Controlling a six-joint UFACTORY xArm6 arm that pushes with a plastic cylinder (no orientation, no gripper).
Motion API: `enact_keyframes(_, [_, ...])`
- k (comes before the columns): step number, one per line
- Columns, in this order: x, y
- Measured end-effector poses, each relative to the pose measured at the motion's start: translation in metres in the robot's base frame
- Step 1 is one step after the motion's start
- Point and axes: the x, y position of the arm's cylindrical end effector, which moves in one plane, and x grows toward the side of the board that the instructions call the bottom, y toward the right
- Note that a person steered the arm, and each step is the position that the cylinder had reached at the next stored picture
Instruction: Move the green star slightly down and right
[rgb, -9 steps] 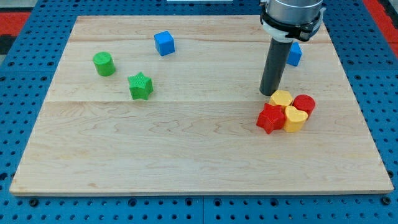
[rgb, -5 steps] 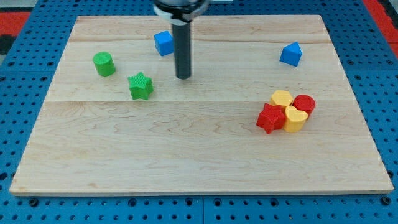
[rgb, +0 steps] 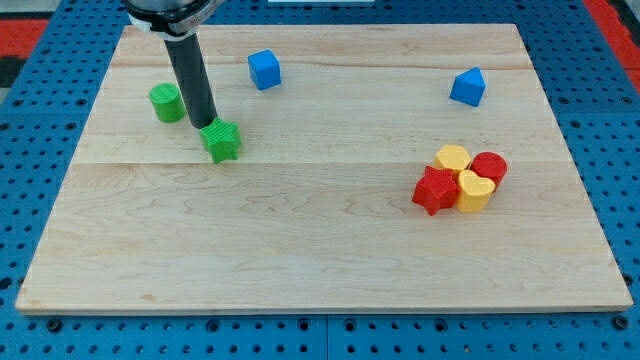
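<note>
- Starting at the view's left, the small green cylinder block (rgb: 167, 102) stands on the pale wooden board (rgb: 300, 240), just beside the dark rod and up-left of the green star
- my tip (rgb: 203, 126) rests on the board at the upper-left edge of the green star-shaped block (rgb: 222, 141), touching it or very nearly so; the rod has no jaws, so nothing opens, closes or grips, and it can only push
- the green star sits in the left half of the board, a little above the board's middle height, with bare wood to its lower right
- the relation that matters: the star lies down and to the right of my tip, which is the same way the task wants it to go, so I judge a short straight push along that line should serve
- the risk, as I judge it, is that a point of the star catches the rod off-centre and the block spins or slips sideways instead of sliding true
- the blue cube block (rgb: 264, 69) lies near the top, up and right of the star, well clear of the push line
- the blue block with a pointed top (rgb: 467, 87) sits far toward the view's right
- the cluster at lower right holds a red star block (rgb: 435, 190), two yellow blocks (rgb: 473, 190) and a red cylinder block (rgb: 489, 167), all touching one another and well apart from the star
</note>
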Motion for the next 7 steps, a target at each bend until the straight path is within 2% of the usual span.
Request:
enact_keyframes(2, [0.014,0.020])
enact_keyframes(5, [0.057,0.059])
enact_keyframes(7, [0.057,0.052])
